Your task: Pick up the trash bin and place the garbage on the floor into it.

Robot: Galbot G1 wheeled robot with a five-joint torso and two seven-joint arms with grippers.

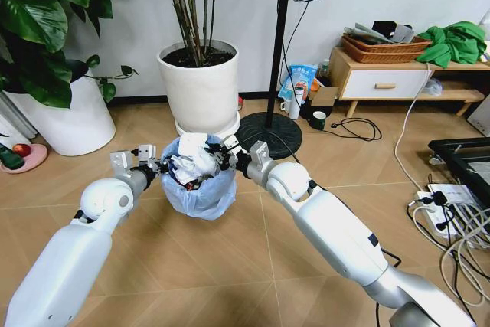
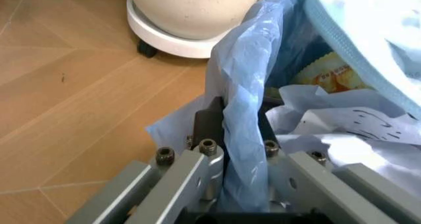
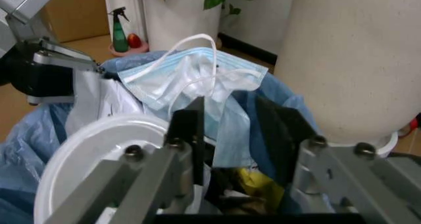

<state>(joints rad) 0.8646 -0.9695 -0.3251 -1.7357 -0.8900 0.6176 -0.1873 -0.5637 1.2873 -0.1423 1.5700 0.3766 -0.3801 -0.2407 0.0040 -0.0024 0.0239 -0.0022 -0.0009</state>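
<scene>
The trash bin (image 1: 200,193), small and lined with a light-blue bag, sits between my two arms just in front of a big white pot. It is stuffed with garbage: white paper wads (image 1: 190,165), a blue face mask (image 3: 191,76), a white disc (image 3: 92,160) and a yellow wrapper (image 3: 253,182). My left gripper (image 1: 158,165) (image 2: 238,128) is shut on the bag-covered rim at the bin's left side. On the opposite side, my right gripper (image 1: 228,155) (image 3: 237,130) is over the garbage inside the rim and is opening. The chevron wood floor (image 1: 253,266) around the bin shows no litter.
A large white plant pot (image 1: 199,86) on a wheeled base stands right behind the bin. Another white pot (image 1: 65,116) is at far left, a fan's round base (image 1: 268,132) to the right. Cables and a power strip (image 1: 444,204) lie at the right edge.
</scene>
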